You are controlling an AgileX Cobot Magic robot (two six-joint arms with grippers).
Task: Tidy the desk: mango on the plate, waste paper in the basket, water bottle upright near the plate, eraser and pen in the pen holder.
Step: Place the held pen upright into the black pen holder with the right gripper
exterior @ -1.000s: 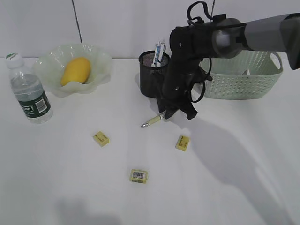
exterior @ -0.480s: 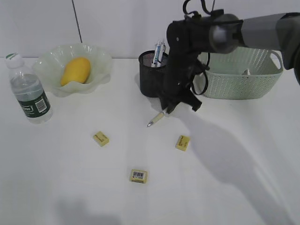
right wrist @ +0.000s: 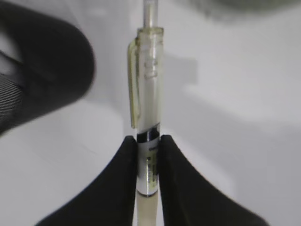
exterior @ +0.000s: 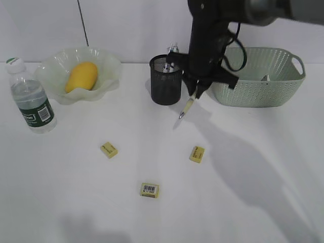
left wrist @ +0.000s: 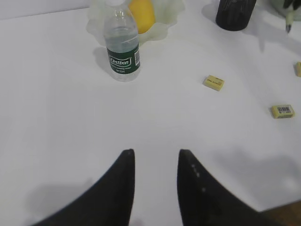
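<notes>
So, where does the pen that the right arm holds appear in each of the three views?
Exterior view: the pen hangs tip-down from the right gripper, right of the pen holder.
Left wrist view: only its tip shows, at the top right edge.
Right wrist view: the pen stands in the centre, pinched between the fingers.
Shared landmark: the black pen holder, also at the top of the left wrist view.

Bright, even light washes the white desk; the right arm's soft shadow falls right of it. The pen holder blurs in the right wrist close-up.
</notes>
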